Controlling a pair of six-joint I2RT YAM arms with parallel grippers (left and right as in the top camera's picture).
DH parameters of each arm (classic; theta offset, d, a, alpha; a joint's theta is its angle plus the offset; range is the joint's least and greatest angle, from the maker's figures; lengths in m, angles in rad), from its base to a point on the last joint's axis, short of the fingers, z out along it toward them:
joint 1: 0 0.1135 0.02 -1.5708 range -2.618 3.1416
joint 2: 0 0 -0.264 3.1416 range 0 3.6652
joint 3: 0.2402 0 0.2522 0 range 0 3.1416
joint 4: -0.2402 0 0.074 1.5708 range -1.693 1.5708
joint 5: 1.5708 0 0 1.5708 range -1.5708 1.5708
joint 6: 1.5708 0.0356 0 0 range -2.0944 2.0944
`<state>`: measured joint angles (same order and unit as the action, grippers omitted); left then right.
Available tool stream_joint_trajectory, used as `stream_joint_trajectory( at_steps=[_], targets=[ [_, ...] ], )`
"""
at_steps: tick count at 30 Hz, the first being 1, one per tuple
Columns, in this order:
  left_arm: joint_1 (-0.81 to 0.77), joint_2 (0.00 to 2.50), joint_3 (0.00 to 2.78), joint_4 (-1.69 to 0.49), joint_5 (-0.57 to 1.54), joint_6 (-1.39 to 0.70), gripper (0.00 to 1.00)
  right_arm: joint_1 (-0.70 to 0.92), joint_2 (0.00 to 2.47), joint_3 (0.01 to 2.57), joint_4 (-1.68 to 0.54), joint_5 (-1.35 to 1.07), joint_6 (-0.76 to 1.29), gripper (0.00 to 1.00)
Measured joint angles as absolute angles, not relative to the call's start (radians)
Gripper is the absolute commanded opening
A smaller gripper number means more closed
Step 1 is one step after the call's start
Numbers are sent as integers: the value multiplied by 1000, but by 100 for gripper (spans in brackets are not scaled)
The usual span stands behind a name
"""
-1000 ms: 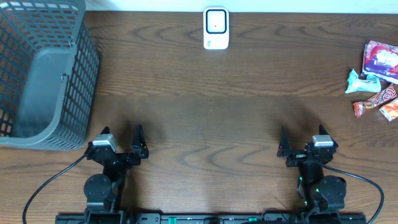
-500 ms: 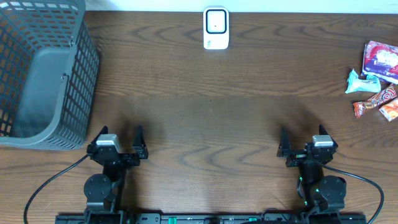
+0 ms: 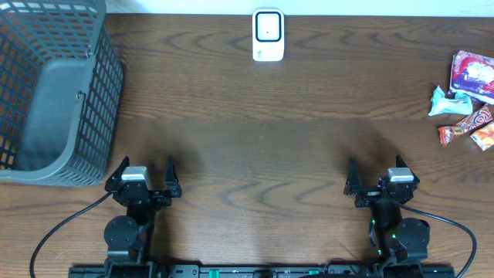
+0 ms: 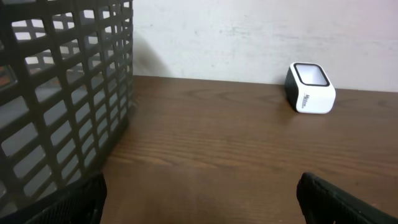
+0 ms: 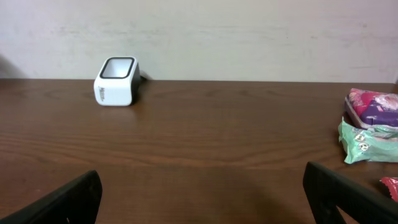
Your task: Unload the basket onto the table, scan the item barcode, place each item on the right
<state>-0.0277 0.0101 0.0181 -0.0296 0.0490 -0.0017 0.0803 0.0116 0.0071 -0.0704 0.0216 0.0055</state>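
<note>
- Sitting at seven and five o'clock, left gripper and right gripper both gape wide, holding nothing.
- Snack packets lie at three o'clock; scanner stands at twelve.

The basket and the snack packets are cut off by the overhead view's edges.
</note>
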Motion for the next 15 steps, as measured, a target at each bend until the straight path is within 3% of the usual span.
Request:
stream_joint_trajectory(
  at_steps=[15],
  targets=[
    [-28,10,19,-30,54,53,98,80,12,7,-70,22,6,99]
  ],
)
